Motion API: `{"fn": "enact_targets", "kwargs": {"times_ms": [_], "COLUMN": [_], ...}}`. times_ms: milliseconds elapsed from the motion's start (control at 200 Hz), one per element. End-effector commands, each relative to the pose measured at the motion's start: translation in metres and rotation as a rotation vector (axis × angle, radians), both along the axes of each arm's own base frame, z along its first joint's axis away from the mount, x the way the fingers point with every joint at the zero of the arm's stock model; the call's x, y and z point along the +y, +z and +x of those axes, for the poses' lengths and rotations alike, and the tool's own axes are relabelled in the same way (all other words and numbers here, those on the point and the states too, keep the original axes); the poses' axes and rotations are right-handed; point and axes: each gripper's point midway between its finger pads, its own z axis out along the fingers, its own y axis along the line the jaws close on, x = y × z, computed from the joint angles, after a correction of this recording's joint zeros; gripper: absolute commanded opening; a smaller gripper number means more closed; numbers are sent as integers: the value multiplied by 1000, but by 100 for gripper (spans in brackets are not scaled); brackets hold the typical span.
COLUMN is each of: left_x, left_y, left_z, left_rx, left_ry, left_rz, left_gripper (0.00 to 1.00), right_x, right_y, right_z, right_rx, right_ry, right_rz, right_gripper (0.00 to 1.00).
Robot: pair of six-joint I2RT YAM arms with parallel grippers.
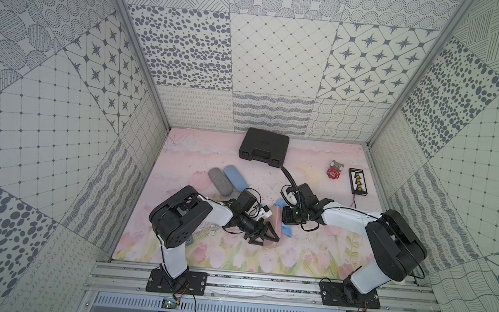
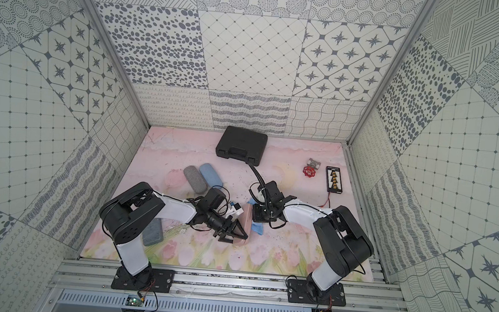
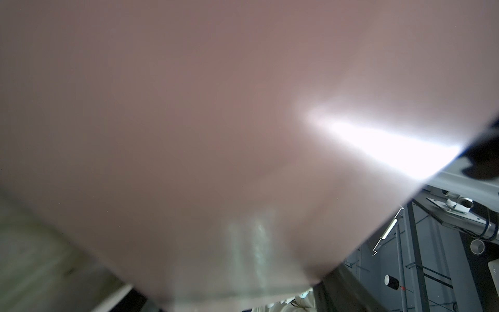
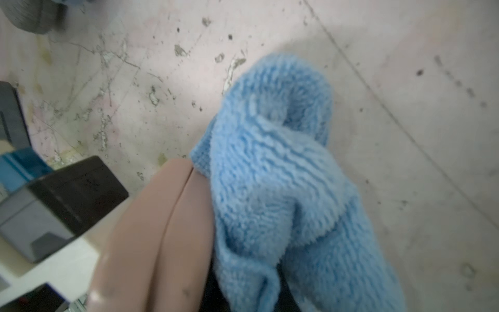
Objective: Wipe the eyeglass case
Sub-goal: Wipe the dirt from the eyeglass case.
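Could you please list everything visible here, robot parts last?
pink eyeglass case: one, pink, centre, gripped
blue cloth: one, light blue, against that case
grey eyeglass case: one, grey, left of centre
blue eyeglass case: one, blue, beside the grey one
carry case: one, black, by the back wall
valve: one, red handwheel, back right
connector board: one, black, beside the valve
block: one, grey-blue, front left
left gripper: one, black, shut on the pink eyeglass case
right gripper: one, black, shut on the blue cloth
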Motion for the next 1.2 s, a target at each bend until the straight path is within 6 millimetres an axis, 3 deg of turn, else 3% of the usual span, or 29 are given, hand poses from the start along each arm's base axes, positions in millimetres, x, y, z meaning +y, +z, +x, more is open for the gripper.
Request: {"fn": "enact_targets", "kwargs": {"times_ms": [0, 160, 325, 375, 430, 535, 665, 750, 831, 926, 1046, 1126, 1196], "left_x": [12, 13, 17, 20, 24, 28, 34, 35, 33, 29, 24, 22, 22], "left_y": [-18, -16, -20, -22, -23, -26, -31, -34, -34, -33, -29, -27, -25], "left_z": [14, 23, 33, 35, 36, 32, 28, 31, 31, 30, 30, 28, 26], "left_rx": [-69, -116, -167, -181, -204, -300, -496, -609, -675, -710, -727, -744, -756], "left_ry": [7, -2, 20, 26, 24, -28, -126, -155, -171, -185, -191, -198, -195], "left_rz": [90, 135, 204, 230, 267, 369, 539, 613, 645, 650, 641, 631, 615], "left_gripper": [0, 0, 0, 0, 0, 0, 0, 1, 1, 2, 4, 5, 5], "right_x": [50, 52, 44, 43, 31, -6, -67, -86, -77, -44, -14, -24, -53], "right_y": [23, 45, 84, 105, 115, 126, 116, 111, 108, 103, 76, 48, 20], "right_z": [-65, -107, -116, -106, -92, -51, -16, -11, -14, -22, -30, -26, -20], "right_rx": [72, 115, 73, 41, 18, -35, -106, -113, -118, -112, -8, 52, 119], "right_ry": [211, 293, 318, 304, 246, 38, -234, -315, -300, -233, -207, -249, -318], "right_rz": [298, 364, 416, 454, 465, 422, 109, -11, -36, -37, 7, -39, -146], "right_gripper": [0, 0, 0, 0, 0, 0, 0, 0, 0, 0, 0, 0, 0]}}
